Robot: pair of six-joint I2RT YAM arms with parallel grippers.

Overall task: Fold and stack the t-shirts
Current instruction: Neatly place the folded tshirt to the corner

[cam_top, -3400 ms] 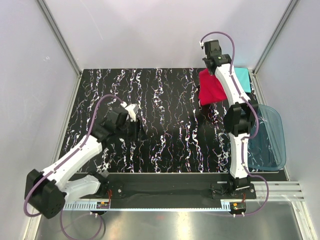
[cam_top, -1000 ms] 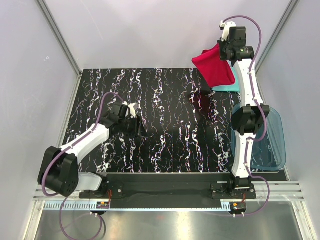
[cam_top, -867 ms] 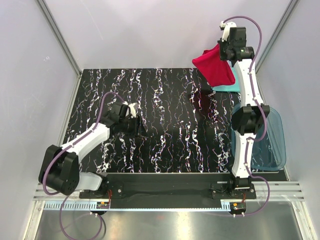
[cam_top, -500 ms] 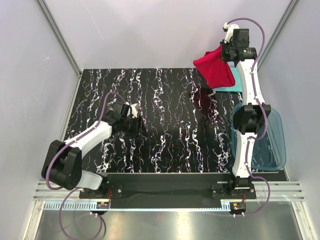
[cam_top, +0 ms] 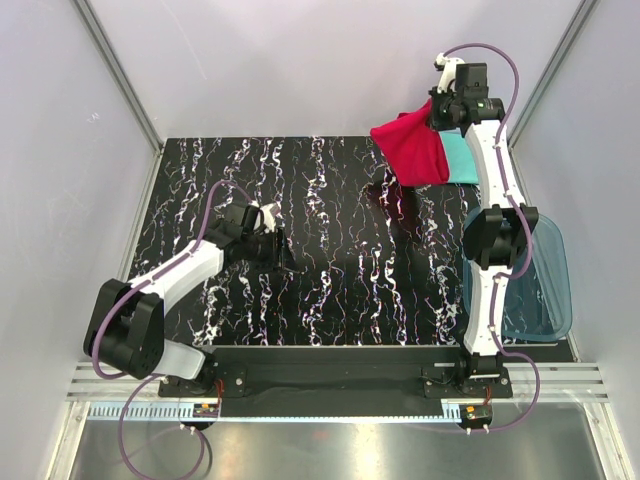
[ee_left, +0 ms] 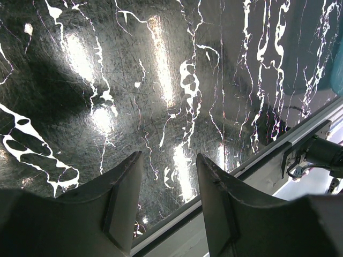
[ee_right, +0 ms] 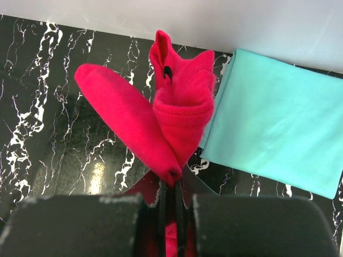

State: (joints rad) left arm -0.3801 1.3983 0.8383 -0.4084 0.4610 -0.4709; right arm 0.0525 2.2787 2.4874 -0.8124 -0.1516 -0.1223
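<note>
My right gripper (cam_top: 440, 112) is shut on the red t-shirt (cam_top: 412, 148) and holds it up in the air over the table's far right part. In the right wrist view the red shirt (ee_right: 161, 118) hangs bunched from the closed gripper (ee_right: 174, 188). The turquoise t-shirt (cam_top: 462, 157) lies folded flat at the far right corner, to the right of the hanging red one; it also shows in the right wrist view (ee_right: 273, 123). My left gripper (cam_top: 283, 252) is open and empty, low over the black marbled table (cam_top: 330, 270) at the left; its fingers (ee_left: 124, 198) stand apart.
A translucent blue plastic tub (cam_top: 530, 275) sits on the table's near right part beside the right arm. Grey walls close in the back and sides. A metal rail (ee_left: 300, 144) runs along the table's near edge.
My right gripper has lifted the red shirt off the turquoise one and swung it leftward and up. My left arm has come down a little.
</note>
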